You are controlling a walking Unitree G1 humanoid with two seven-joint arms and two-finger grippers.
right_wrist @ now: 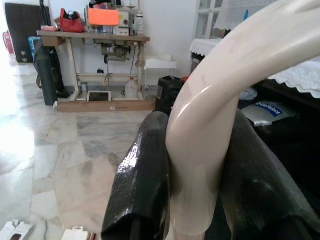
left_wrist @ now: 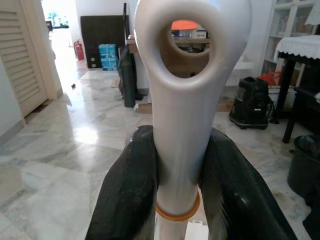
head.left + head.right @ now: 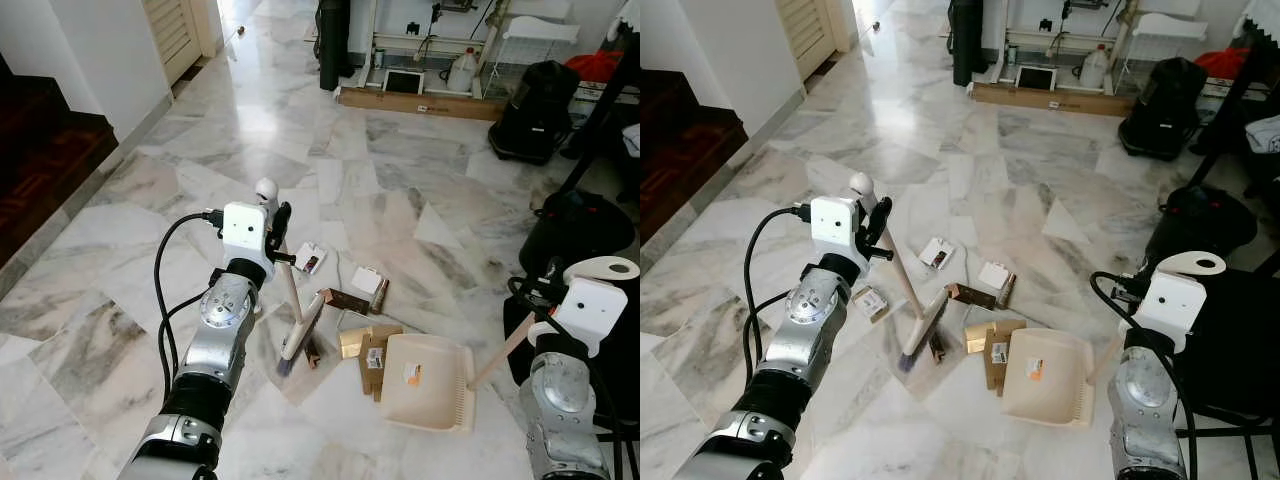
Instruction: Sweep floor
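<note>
Floor: polished grey-veined marble tiles, glossy, mirroring window light. Broom handle: smooth glossy cream plastic, hanging eye at its end, thin orange band below. Broom head: pale plastic back, dark bristles. Dustpan: matt cream plastic, small paper label; dustpan handle glossy, curved. Left gripper and right gripper: fingers black, rubbery, slight sheen. Arms: brushed silver metal, white plastic wrist housings. Litter: brown cardboard pieces, white paper cards.
</note>
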